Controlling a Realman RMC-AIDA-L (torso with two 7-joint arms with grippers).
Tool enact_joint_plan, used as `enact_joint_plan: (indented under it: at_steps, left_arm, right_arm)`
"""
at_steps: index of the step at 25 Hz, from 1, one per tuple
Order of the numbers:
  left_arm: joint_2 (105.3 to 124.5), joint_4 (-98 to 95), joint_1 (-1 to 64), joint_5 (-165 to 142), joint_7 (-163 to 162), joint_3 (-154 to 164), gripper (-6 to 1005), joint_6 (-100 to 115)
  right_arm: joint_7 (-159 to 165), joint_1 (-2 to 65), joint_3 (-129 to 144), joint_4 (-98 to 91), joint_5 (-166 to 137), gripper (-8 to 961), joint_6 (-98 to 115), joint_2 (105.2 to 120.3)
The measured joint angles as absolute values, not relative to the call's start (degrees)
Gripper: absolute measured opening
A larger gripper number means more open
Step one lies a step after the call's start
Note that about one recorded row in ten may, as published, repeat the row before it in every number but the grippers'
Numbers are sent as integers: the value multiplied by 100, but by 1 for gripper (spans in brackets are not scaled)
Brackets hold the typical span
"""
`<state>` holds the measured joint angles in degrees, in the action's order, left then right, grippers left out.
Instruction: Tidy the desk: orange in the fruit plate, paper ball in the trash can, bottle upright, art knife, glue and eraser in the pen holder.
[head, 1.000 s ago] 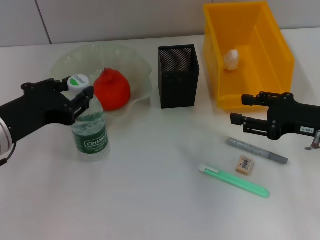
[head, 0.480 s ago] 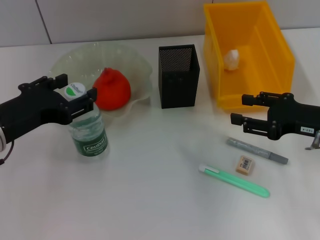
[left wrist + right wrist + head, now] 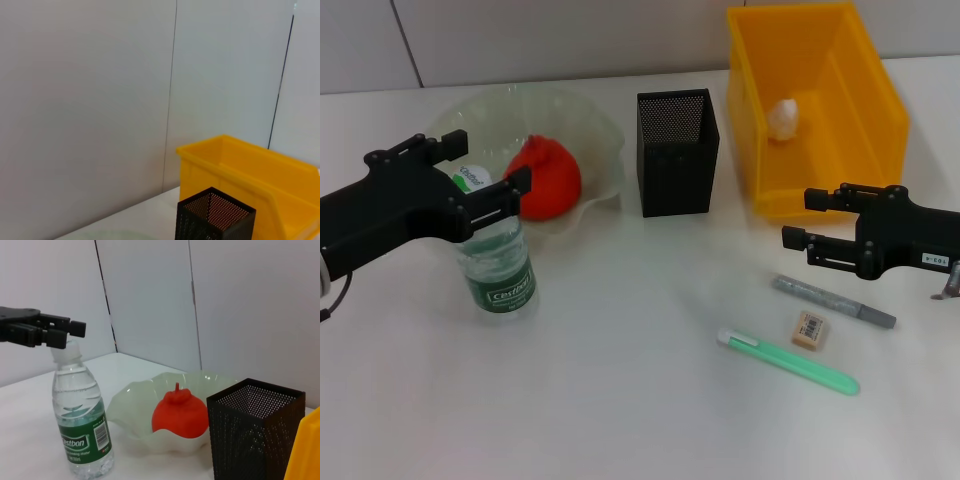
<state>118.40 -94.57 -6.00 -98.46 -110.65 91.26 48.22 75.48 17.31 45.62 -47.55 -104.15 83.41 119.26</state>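
The bottle (image 3: 498, 262) stands upright directly beneath the left gripper (image 3: 480, 180), whose fingers are spread apart around its cap, gripping nothing. The right gripper (image 3: 820, 228), also spread and empty, is the nearer to the eraser (image 3: 810, 330), above it.

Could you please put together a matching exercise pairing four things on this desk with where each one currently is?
Things:
1. orange
2. paper ball
3. bottle
4. eraser

Places:
A. lying on the table between a grey pen-like tool and a green one
B. inside the trash can
C. standing upright on the table under the left gripper
D. in the fruit plate

Pairs: 1-D, 2-B, 3-C, 4-A
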Motion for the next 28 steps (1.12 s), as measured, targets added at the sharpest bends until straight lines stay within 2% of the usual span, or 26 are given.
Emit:
enact_joint_plan:
  at_steps: [14,19,28]
  left_arm:
    - [11842,-9540,-329,-9844,-11060,8908,806,4886]
    - [11838,-9388,108,-9885,-11057,8783,805,5082]
    - [11839,-9290,317,-9886,-10889,8819,804,5414]
  right_arm:
    - [7533,1698,4592,-4746,-10423,542,8341,11935]
    - [7530,1684,4574,-4699,-10424,541,8341,11935]
    - [7500,1712,4561,-4593,-10435,539,8341,11917]
